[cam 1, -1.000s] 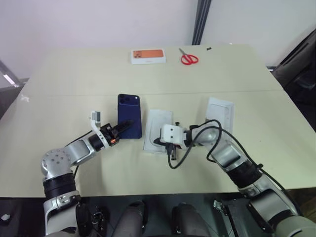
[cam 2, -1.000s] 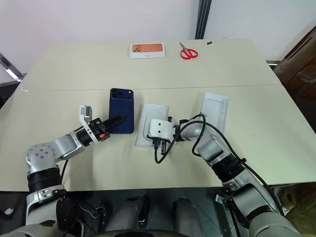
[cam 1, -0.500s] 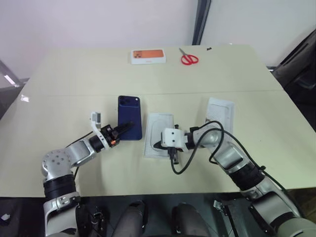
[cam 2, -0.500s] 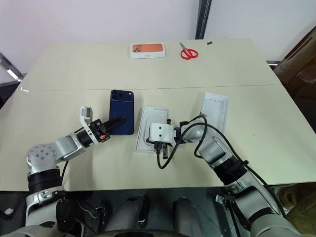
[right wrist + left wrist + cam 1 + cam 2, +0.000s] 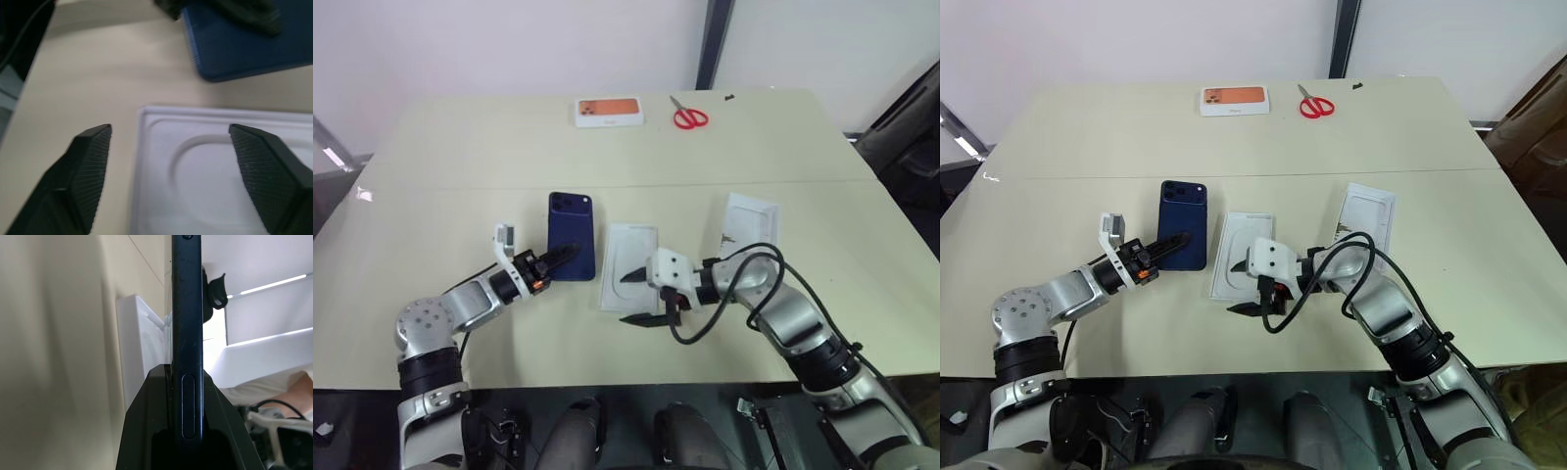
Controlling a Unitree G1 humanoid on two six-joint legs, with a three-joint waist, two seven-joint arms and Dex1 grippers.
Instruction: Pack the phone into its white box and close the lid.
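Right fingers (image 5: 639, 297) had sprung wide and backed off the insert (image 5: 628, 251) beside the phone (image 5: 572, 247), which the left fingers (image 5: 560, 257) pinched edgewise; a steady grip seemed wise.

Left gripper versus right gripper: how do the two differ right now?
The left gripper is shut on the phone, clamping its near edge, while the right gripper is open and holds nothing. The left gripper reaches over the phone; the right gripper hangs at the near end of the white insert, one finger on each side of its corner. Both have two black fingers and sit low over the table.
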